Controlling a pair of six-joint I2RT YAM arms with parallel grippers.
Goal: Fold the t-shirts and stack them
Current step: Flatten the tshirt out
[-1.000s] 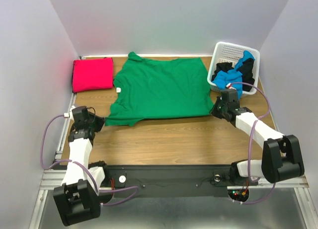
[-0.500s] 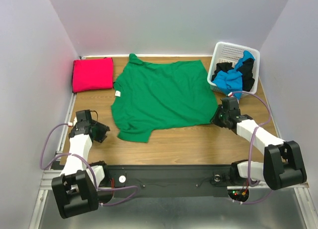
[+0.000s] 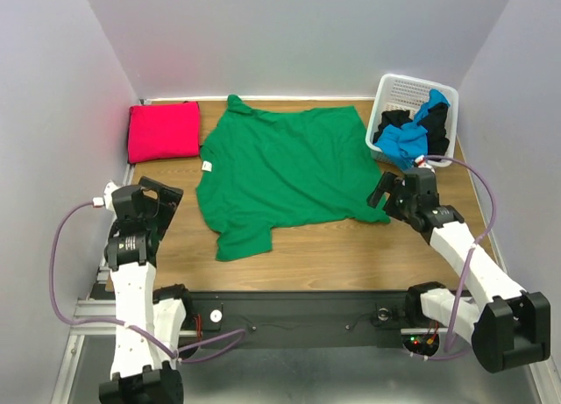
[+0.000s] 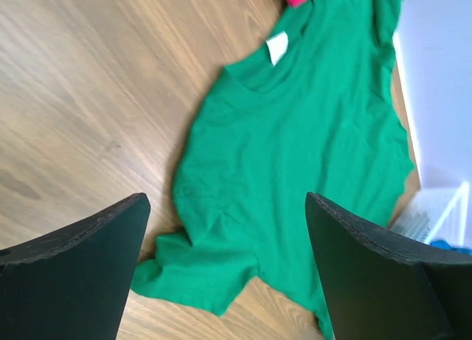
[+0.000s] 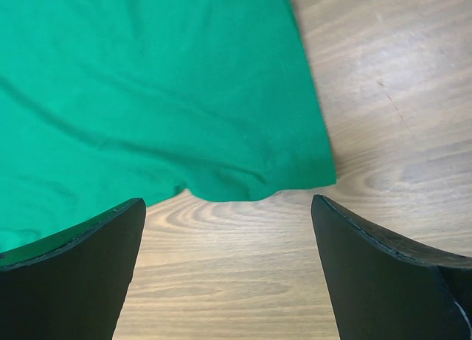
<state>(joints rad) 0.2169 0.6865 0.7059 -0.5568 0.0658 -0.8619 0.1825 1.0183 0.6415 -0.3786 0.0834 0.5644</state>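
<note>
Hovering with jaws spread wide and empty, the left gripper (image 3: 162, 198) and right gripper (image 3: 386, 194) flank the green t-shirt (image 3: 285, 167), which lies between them with its near sleeve crumpled. The best move is probably to grip sleeve and hem corner and pull the cloth taut. Then fold towards the folded magenta t-shirt (image 3: 164, 131) beyond the left gripper.

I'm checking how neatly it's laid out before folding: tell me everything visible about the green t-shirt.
The green t-shirt is plain soft cloth with short sleeves, spread unfolded and mostly flat on the wooden table, mid-table. Its collar, with a white tag, points left; the near sleeve is crumpled, with light wrinkles elsewhere.
</note>
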